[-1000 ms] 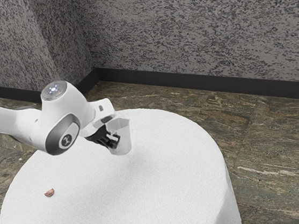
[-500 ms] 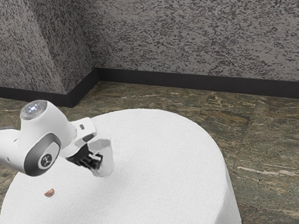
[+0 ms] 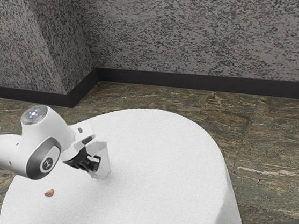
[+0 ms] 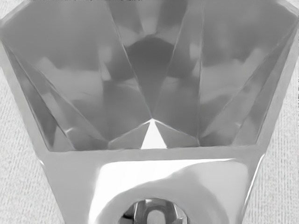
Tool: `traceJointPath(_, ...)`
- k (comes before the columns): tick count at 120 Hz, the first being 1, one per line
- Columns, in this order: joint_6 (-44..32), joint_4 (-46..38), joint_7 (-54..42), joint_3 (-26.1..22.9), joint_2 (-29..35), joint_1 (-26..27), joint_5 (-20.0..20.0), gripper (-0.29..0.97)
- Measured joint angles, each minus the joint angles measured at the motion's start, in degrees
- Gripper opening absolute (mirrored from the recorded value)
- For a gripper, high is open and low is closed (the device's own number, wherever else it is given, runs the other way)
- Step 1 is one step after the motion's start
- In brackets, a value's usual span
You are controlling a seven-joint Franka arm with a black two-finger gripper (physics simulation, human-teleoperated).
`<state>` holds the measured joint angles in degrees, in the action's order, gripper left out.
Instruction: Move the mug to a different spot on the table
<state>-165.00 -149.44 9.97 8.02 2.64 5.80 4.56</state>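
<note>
The white seven-joint arm [image 3: 13, 152] enters from the exterior view's left, its rounded joint raised and its wrist angled downward. Its black two-finger gripper [image 3: 89, 163] hangs low, fingers clamped on the glossy grey faceted mug [image 3: 101, 158].

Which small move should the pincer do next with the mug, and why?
Likely open the black pincer to release: the silvery faceted metal mug it grips looks upright with its base at the white round table, away from the edge.

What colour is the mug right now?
The mug is shiny silver-grey with faceted, reflective walls. It shows best in the wrist view.
</note>
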Motion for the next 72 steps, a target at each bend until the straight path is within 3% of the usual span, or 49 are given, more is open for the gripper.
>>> traceJointPath(34,0.32,-1.29,1.26,0.2,1.31,0.72,-0.98,0.44)
traceJointPath(72,7.05,-2.94,6.5,-0.1,5.21,0.7,-1.28,0.63)
